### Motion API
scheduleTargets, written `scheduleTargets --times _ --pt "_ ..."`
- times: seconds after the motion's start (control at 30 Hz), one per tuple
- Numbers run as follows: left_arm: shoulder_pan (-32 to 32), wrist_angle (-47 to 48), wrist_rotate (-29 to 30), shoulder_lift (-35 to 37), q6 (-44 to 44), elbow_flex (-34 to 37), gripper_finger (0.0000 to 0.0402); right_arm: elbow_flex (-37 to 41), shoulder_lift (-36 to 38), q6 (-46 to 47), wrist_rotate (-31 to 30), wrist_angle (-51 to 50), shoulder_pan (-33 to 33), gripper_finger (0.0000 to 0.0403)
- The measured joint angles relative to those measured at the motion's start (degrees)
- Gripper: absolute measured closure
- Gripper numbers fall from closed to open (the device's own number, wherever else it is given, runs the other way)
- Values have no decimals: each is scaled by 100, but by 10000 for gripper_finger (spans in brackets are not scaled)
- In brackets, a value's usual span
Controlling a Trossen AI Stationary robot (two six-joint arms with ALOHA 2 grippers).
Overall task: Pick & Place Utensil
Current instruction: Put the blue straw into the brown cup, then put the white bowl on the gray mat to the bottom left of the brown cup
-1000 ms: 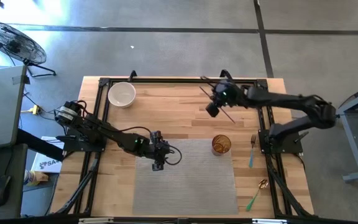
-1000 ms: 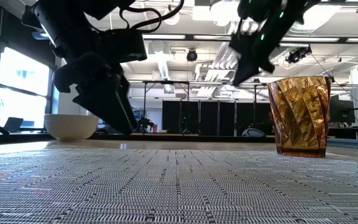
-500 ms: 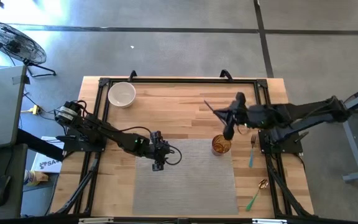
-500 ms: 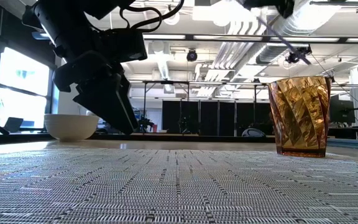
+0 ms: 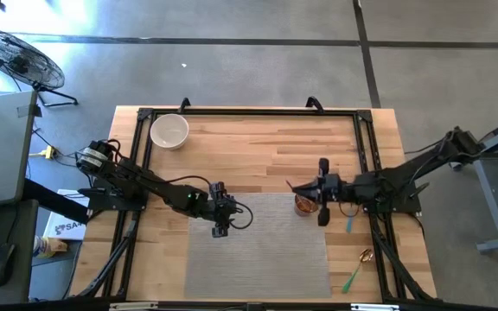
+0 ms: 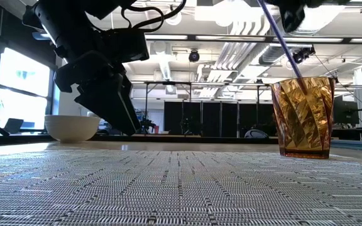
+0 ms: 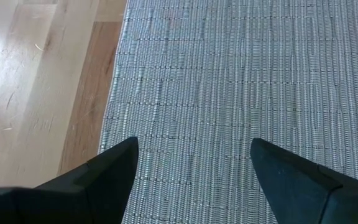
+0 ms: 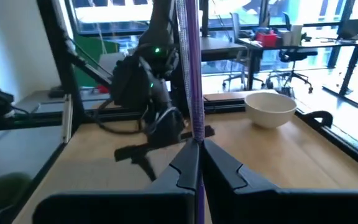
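Above the cup [image 6: 302,117], the right gripper [image 8: 197,163] pinched a purple utensil [image 6: 281,39], tip entering, not released; at nine o'clock, the left gripper [image 7: 191,163] waited, fingers spread.

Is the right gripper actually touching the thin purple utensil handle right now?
Touching. The right wrist view shows the right gripper with its fingers shut on the thin purple utensil handle, no gap.

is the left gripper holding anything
No, the left gripper hangs open over the mat with nothing between its fingers.
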State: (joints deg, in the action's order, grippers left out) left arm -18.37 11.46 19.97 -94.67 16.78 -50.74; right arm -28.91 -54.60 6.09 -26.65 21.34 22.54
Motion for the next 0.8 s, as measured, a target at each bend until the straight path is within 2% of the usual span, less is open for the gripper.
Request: scheduleTargets --times 0.2,0.57,0.7,0.8 --pt "0 -134 -1 -1 1 0 96 643 351 -11 -1 591 -42 390" --pt "0 -145 -2 -2 2 2 96 919 490 -26 -357 29 -39 310" --pt "0 -148 -2 -2 2 2 96 631 663 -575 -738 -644 -39 283" --pt "0 -148 -2 -2 2 2 96 82 776 -439 -919 -1660 -38 273"
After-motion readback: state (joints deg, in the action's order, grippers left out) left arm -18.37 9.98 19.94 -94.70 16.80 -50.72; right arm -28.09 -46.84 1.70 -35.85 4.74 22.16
